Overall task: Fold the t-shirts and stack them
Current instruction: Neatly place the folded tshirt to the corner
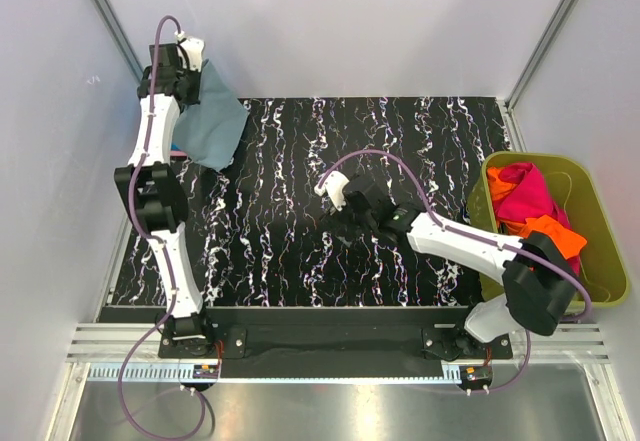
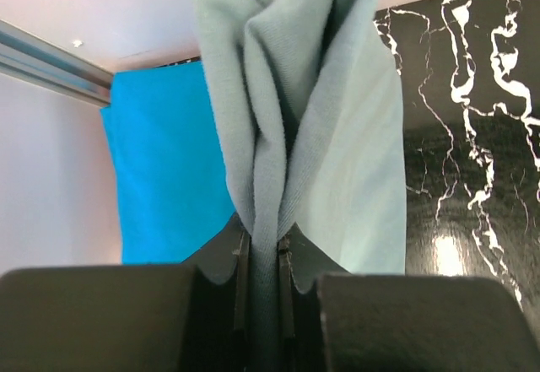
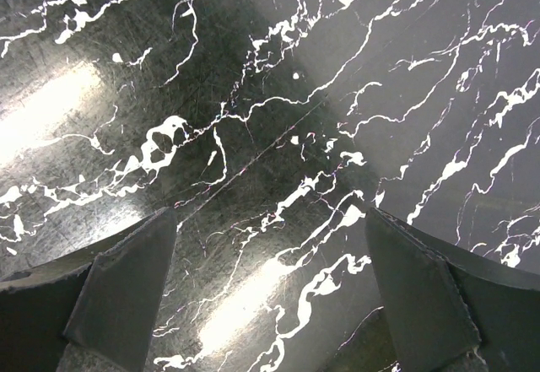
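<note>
The left gripper point(image 2: 263, 258) is raised above the far left corner of the black marbled counter point(image 1: 300, 261). Its jaws are clamped tight on a bunched fold of the dusty grey-blue t-shirt point(image 2: 337, 136). In the top view the shirt hangs from the gripper in a loose, crumpled drape, with its lower part over the counter's far left corner. The pictures do not show whether that part touches the surface.

Under the hanging cloth, a bright blue t-shirt point(image 2: 160, 161) lies flat along the counter's left edge, and it is mostly hidden in the top view.

The right gripper point(image 3: 270, 283) sits over the middle of the counter. Its fingers point(image 3: 126, 292) are spread wide with nothing between them, and only bare marbled surface shows below.

Off the counter's right edge stands an olive-green plastic tub point(image 1: 608, 231). It holds a crumpled magenta t-shirt point(image 1: 525, 196) towards its far end. An orange t-shirt point(image 1: 558, 236) is bundled beside the magenta one and touches it.
</note>
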Controlling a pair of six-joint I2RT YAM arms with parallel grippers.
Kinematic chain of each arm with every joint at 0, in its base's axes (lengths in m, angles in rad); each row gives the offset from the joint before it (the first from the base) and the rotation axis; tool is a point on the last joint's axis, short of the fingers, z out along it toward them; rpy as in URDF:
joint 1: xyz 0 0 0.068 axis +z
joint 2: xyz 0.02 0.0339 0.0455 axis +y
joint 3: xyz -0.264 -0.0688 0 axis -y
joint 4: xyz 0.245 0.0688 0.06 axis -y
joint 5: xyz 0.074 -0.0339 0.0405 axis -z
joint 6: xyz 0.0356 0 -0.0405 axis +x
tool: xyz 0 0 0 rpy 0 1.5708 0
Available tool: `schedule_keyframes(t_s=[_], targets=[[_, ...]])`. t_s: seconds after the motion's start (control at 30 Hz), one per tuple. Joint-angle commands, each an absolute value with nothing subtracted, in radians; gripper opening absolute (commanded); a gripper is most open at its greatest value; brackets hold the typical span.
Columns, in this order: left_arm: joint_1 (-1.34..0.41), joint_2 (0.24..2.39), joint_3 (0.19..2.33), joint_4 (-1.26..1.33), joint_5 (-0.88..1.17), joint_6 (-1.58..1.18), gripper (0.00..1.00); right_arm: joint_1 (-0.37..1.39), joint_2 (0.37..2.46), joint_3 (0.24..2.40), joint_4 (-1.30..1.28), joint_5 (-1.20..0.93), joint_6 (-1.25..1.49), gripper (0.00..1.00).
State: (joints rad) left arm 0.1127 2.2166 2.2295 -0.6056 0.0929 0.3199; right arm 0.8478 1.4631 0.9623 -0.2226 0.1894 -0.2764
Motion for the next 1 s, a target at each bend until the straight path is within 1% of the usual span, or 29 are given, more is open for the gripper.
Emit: schedule_keyframes(t_s=[0.0,0.1,0.2,0.33,0.5,0.77,0.97], targets=[[0.13,2.24,2.298,-0.486,0.115,0.273,0.0,0.839,1.476,1.015,-0.193,0.178,-0.287,1.0],[0.144,2.259,2.307,-0.459,0.113,0.252,0.0,0.836,1.494,1.031,-0.195,0.181,-0.291,1.0],[0.173,2.284,2.338,-0.419,0.133,0.154,0.0,0.835,1.517,1.043,-0.195,0.178,-0.284,1.0],[0.205,2.283,2.303,-0.3,0.133,0.062,0.0,0.834,1.543,1.066,-0.195,0.17,-0.27,1.0],[0.235,2.301,2.287,-0.218,0.135,-0.035,0.0,0.834,1.566,1.092,-0.198,0.172,-0.265,1.0],[0.25,2.341,2.272,-0.193,0.138,-0.057,0.0,0.833,1.583,1.106,-0.204,0.175,-0.25,1.0],[0.25,2.347,2.235,-0.17,0.063,-0.048,0.0,0.833,1.6,1.121,-0.212,0.173,-0.23,1.0]])
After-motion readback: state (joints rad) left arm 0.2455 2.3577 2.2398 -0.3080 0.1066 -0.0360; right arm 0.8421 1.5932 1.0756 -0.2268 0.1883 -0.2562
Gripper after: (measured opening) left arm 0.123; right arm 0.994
